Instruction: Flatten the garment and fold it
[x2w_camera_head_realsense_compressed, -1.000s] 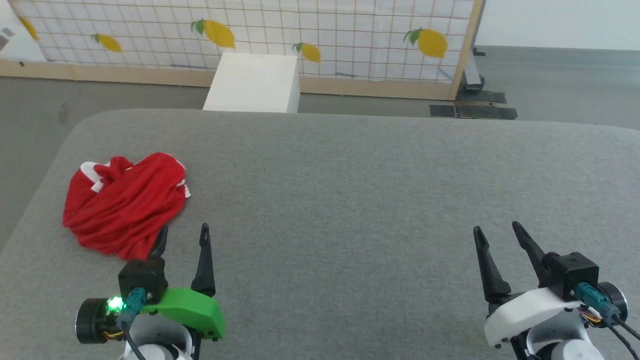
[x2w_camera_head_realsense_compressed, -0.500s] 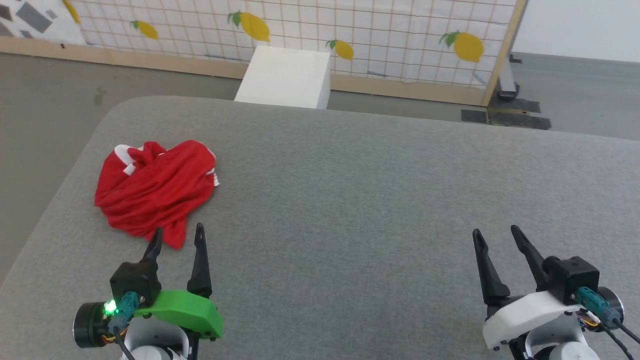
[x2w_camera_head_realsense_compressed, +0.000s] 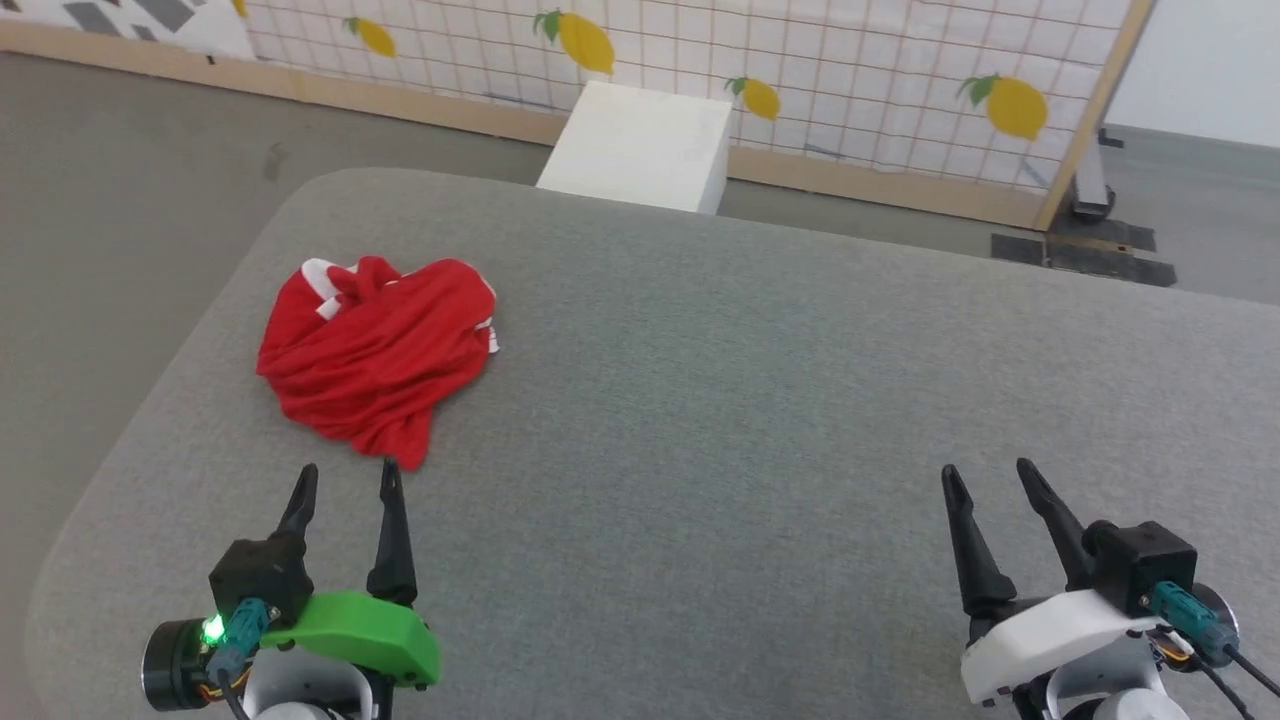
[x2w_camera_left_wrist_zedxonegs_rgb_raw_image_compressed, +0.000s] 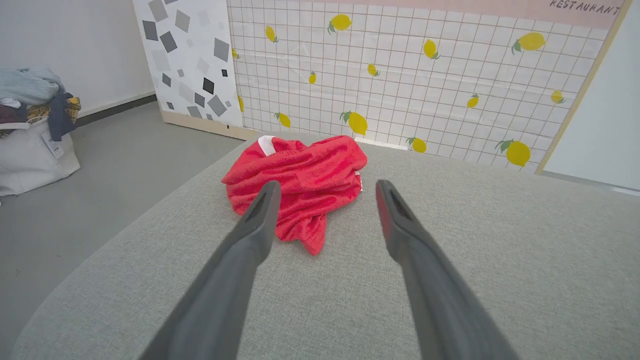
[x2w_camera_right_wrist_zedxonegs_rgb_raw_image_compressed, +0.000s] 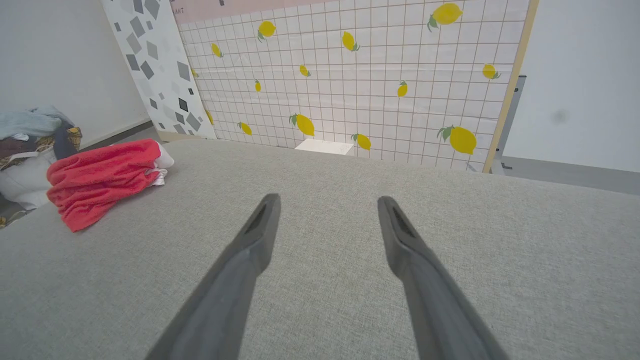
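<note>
The garment is a crumpled bright red heap with white trim, lying on the grey padded table toward its far left. My left gripper stands open just short of the heap's near tip, with nothing between its fingers. In the left wrist view the garment lies straight ahead of the open left gripper. My right gripper is open at the lower right, far from the cloth. From the right wrist the garment shows at the left, beyond the open right gripper.
A white box stands on the floor beyond the table's far edge, before a lemon-print tiled screen. The table's rounded left corner drops to grey floor. A bag piled with clothes sits on the floor to the left.
The whole head view has shifted, so the camera has turned left. The garment lies as before; both grippers stay open and hold their places in the picture.
</note>
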